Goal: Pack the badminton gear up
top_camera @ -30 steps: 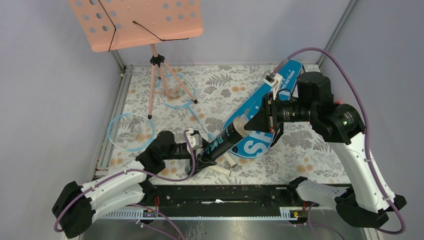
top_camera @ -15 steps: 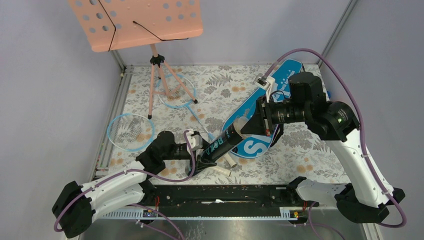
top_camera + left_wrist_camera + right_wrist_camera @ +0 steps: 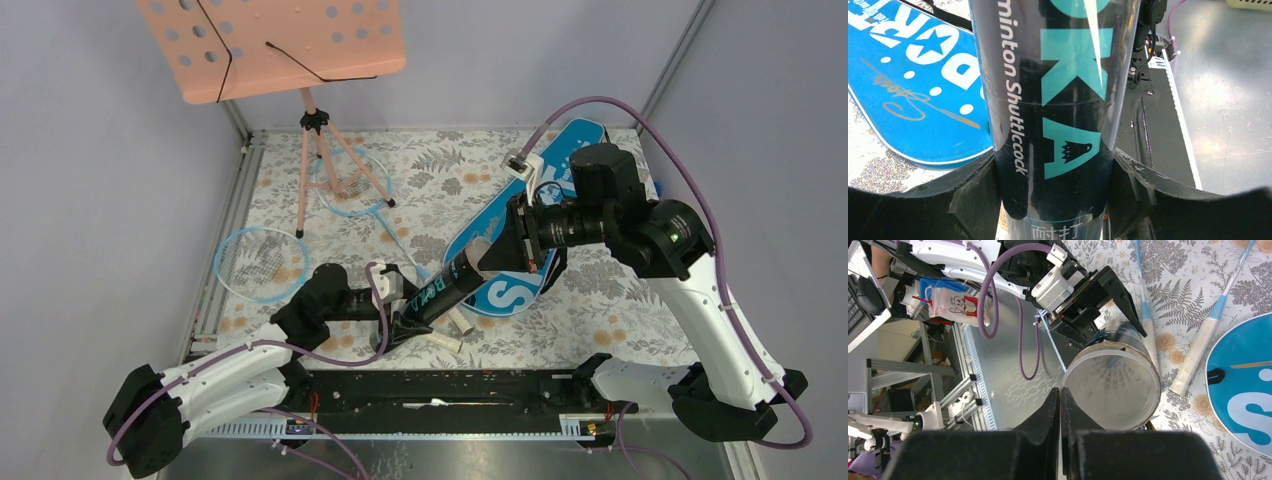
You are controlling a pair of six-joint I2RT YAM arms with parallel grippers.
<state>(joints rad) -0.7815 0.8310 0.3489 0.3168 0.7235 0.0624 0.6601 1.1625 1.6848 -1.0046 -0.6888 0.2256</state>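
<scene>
My left gripper [image 3: 403, 322] [image 3: 1053, 172] is shut round the lower end of the dark shuttlecock tube [image 3: 440, 290] [image 3: 1058, 100], which slants up to the right above the table. The tube's translucent lid [image 3: 1111, 390] faces my right gripper [image 3: 487, 262] [image 3: 1060, 392], whose jaws are shut, tips at the lid's left rim. Feathers show faintly through the lid. The blue SPORT bag [image 3: 575, 150] [image 3: 913, 90] [image 3: 1243, 385] lies flat behind the tube. Two light-blue rackets [image 3: 262, 263] [image 3: 350, 180] lie at left, their cream handles [image 3: 1198, 355] under the tube.
The pink perforated music stand [image 3: 270, 45] rises at the back left, its tripod legs [image 3: 320, 150] over one racket head. The black base rail [image 3: 440, 385] runs along the near edge. Grey walls close in the floral tabletop [image 3: 620, 310].
My right arm has swung a little to the left, bringing its shut jaws up to the tube's upper end. The left gripper keeps its hold on the tube.
</scene>
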